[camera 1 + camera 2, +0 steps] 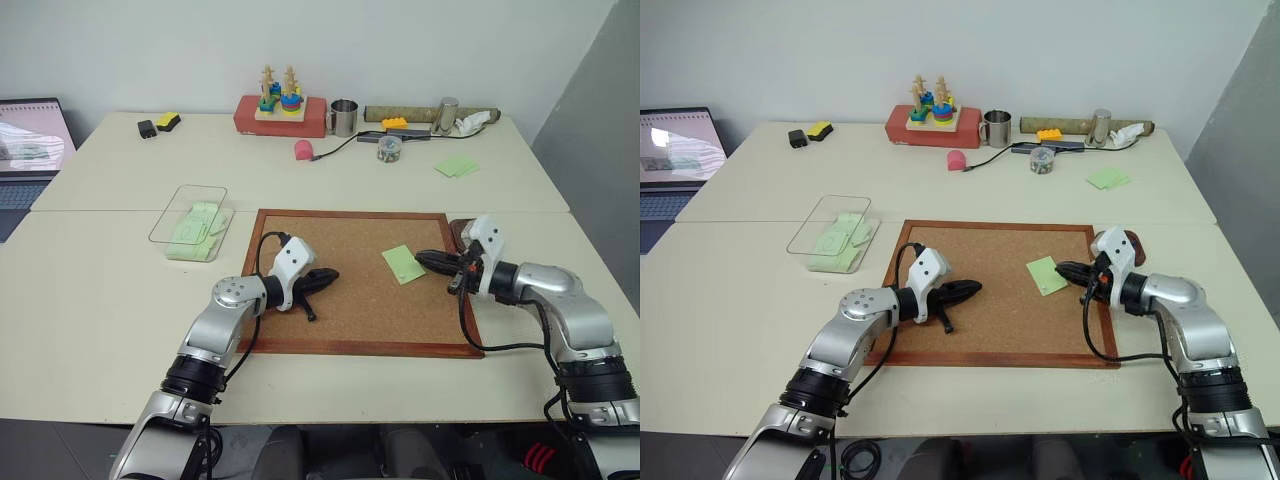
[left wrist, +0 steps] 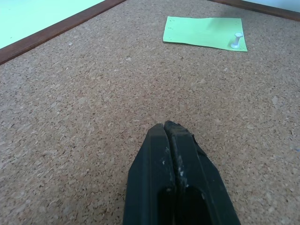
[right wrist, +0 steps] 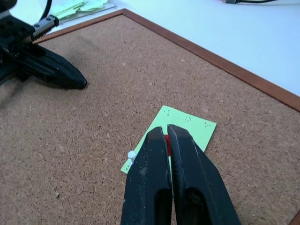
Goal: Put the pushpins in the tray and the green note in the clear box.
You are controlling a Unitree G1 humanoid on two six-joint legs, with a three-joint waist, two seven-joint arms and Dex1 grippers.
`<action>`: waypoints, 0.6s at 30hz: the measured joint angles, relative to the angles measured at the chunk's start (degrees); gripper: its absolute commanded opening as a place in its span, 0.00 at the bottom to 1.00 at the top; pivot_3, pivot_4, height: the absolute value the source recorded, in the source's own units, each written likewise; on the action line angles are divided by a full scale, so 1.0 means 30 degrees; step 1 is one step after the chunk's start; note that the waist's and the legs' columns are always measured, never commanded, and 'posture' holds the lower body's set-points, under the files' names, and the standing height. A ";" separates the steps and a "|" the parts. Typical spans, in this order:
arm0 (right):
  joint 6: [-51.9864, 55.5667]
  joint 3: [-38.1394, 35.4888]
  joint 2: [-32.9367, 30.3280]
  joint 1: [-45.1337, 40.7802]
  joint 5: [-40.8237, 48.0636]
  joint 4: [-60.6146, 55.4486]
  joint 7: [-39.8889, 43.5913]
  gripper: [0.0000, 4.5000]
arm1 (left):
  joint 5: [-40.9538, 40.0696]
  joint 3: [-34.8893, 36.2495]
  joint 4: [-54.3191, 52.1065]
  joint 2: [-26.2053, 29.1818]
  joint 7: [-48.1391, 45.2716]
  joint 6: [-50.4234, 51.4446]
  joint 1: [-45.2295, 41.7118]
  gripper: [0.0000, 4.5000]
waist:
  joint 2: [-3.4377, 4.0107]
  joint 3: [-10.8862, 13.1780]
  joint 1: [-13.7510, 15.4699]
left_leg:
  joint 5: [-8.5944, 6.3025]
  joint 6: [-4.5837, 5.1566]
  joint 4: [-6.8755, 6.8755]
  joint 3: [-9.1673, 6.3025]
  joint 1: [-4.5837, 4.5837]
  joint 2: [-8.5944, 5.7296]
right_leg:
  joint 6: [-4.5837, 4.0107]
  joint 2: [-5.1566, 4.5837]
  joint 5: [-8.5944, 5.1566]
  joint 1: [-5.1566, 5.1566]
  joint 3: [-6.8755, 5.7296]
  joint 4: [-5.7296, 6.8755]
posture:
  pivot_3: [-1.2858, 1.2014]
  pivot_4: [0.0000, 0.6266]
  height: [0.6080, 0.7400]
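Note:
The green note lies on the right half of the corkboard. A small pale pushpin stands at one corner of it. My right gripper hovers at the note's right edge, shut, with a bit of red, the red-headed pushpin, between its fingertips. My left gripper is shut on nothing over the board's left half. The dark brown tray shows partly behind my right gripper. The clear box sits left of the board with green slips in it.
A laptop is at the far left. Along the back of the table stand a red block with a stacking toy, a metal mug, cables and a pair of green slips.

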 measured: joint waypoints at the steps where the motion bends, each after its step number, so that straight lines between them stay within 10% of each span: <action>1: 0.0103 -0.0121 -0.0052 -0.0005 0.0088 -0.0054 -0.0075 0.01 | 0.0001 -0.0002 0.0000 -0.0001 0.0004 -0.0004 0.0001 0.00 | 0.0000 0.0000 0.0000 | 0.0000 0.0000 0.0001 0.0002 0.0000 0.0000 | 0.0000 0.0000 0.0000 0.0000 0.0001 0.0000 | 0.52 0.24 1.00; 18: -0.2679 -0.1331 -0.0556 -0.4003 -0.3975 0.9108 -0.5911 0.13 | 0.0076 -0.0046 -0.0065 -0.0020 -0.0010 -0.0059 0.0066 0.00 | 0.0006 -0.0002 -0.0020 | 0.0000 0.0001 -0.0010 0.0030 0.0004 -0.0007 | -0.0073 -0.0002 0.0043 -0.0004 0.0019 -0.0001 | 0.52 0.24 1.00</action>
